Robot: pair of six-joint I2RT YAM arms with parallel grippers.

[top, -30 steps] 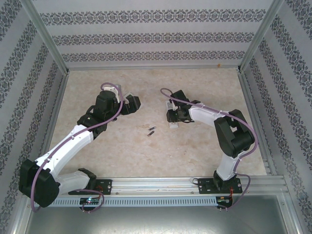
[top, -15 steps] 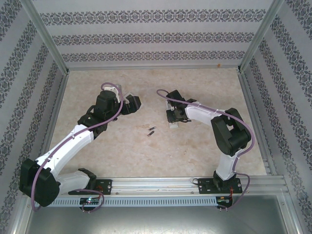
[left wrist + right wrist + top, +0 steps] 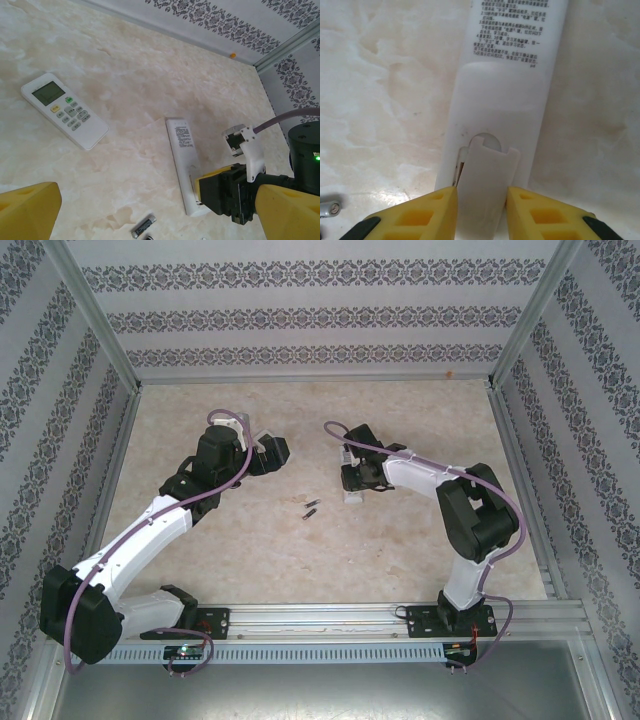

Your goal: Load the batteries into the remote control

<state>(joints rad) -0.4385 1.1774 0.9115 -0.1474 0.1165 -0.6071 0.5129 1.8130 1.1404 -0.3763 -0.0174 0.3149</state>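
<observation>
On the bench [image 3: 250, 550], the right gripper [image 3: 481, 200] pinched the battery cover [image 3: 485, 175] of the face-down remote control [image 3: 507, 75] by its edges — thin plastic, probably snappable; what its compartment held was hidden. Two batteries [image 3: 311, 508] lay nearby, likely light and roll-prone, best taken mid-barrel — the left gripper [image 3: 272, 454] gaped empty.

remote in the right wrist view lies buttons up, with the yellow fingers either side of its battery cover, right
Not quite. The remote lies back up: the right wrist view shows its printed label and battery cover, no buttons. The yellow fingers do sit either side of that cover.
</observation>
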